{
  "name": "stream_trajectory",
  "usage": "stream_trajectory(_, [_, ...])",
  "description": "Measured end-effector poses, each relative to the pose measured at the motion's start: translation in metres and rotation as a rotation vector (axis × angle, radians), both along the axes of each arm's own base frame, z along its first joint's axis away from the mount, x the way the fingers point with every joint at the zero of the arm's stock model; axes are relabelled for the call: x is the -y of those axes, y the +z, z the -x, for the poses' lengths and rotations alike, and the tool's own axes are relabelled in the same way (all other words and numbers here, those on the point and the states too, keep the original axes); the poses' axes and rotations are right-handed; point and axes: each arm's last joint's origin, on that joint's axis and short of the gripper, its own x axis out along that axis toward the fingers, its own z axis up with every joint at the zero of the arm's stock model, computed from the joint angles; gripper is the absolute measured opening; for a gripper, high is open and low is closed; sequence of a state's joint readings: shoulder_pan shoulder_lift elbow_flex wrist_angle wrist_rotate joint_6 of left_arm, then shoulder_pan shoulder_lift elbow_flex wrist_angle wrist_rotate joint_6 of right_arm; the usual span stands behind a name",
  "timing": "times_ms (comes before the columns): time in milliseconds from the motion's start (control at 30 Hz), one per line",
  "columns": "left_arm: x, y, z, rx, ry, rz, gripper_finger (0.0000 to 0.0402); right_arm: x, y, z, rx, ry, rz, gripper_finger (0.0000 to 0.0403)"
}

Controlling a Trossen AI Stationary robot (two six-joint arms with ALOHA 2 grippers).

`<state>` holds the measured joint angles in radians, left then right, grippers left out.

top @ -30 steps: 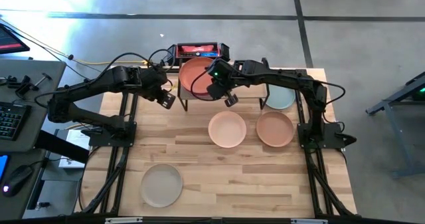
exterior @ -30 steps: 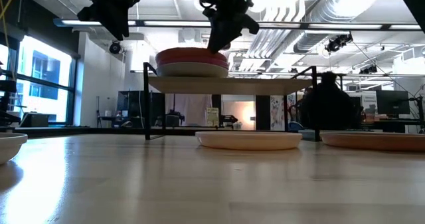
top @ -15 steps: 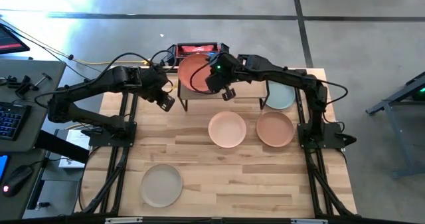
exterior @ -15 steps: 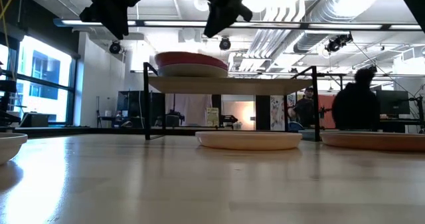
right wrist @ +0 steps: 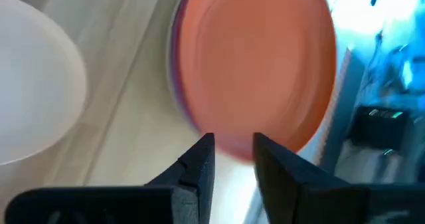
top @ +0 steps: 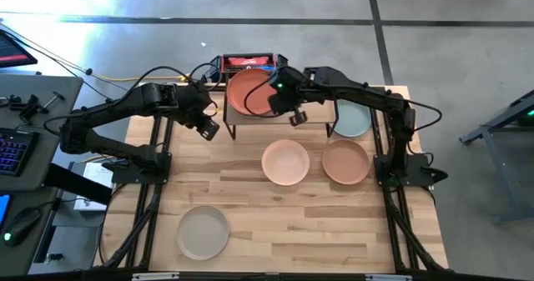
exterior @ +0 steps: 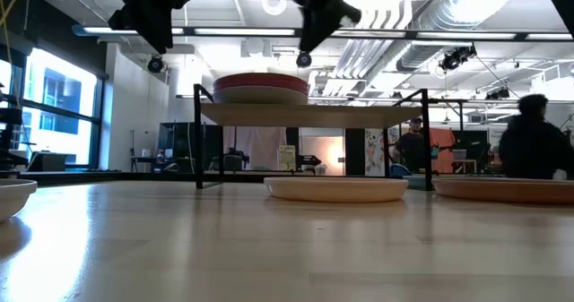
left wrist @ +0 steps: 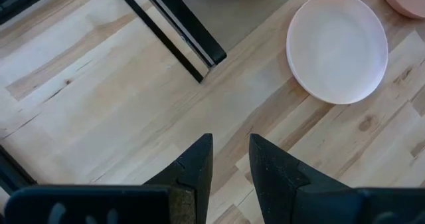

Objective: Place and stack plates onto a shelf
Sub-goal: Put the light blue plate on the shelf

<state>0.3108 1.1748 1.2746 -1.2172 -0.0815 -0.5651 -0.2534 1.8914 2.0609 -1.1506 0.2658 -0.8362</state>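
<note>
A terracotta plate (top: pixel 250 93) tops a stack (exterior: pixel 258 87) on the left half of the shelf (exterior: pixel 359 114); a purple rim (right wrist: pixel 175 71) shows under it. My right gripper (top: pixel 296 114) hangs above the shelf just right of the stack (right wrist: pixel 231 144), fingers nearly together and empty. My left gripper (top: pixel 207 127) waits left of the shelf above the table (left wrist: pixel 229 144), fingers nearly together and empty. On the table lie a peach plate (top: pixel 285 162), a tan plate (top: pixel 345 162), a pale teal plate (top: pixel 350 118) and a grey plate (top: pixel 203 233).
A red-and-black box (top: pixel 248 62) stands behind the shelf at the table's far edge. The shelf's black legs (left wrist: pixel 179 31) stand near my left gripper. The right half of the shelf board (top: pixel 321 110) is bare. People move in the room beyond the table (exterior: pixel 529 145).
My right gripper has risen from the stack's near right rim and gone toward the table's right edge. The terracotta plate, tilted on the stack half a second ago, now lies level on it.
</note>
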Motion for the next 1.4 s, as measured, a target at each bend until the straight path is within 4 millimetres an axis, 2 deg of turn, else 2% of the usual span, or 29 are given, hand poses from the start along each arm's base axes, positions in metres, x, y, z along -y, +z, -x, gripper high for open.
stream_trajectory(200, [0.005, -0.001, -0.002, -0.004, -0.027, 0.001, 0.0087, 0.006, 0.012, 0.04, -0.025, -0.193, -0.279, 0.0091])
stream_trajectory(433, [0.007, -0.001, -0.002, -0.007, -0.036, -0.007, 0.0087, 0.018, 0.023, 0.081, -0.08, -0.485, -0.45, 0.0091])
stream_trajectory(633, [0.007, -0.001, -0.002, -0.009, -0.043, -0.012, 0.0087, 0.018, 0.02, 0.106, -0.048, -0.548, -0.586, 0.0091])
stream_trajectory(767, [0.007, -0.001, -0.002, -0.012, -0.057, -0.019, 0.0087, 0.016, 0.001, 0.124, -0.08, -0.627, -0.575, 0.0091])
stream_trajectory(1133, [0.007, -0.001, -0.002, -0.011, -0.058, -0.021, 0.0087, 0.003, -0.058, 0.18, -0.026, -0.794, -0.612, 0.0091])
stream_trajectory(1400, [0.007, -0.001, -0.002, -0.01, -0.057, -0.021, 0.0087, -0.01, -0.082, 0.203, -0.014, -0.826, -0.622, 0.0091])
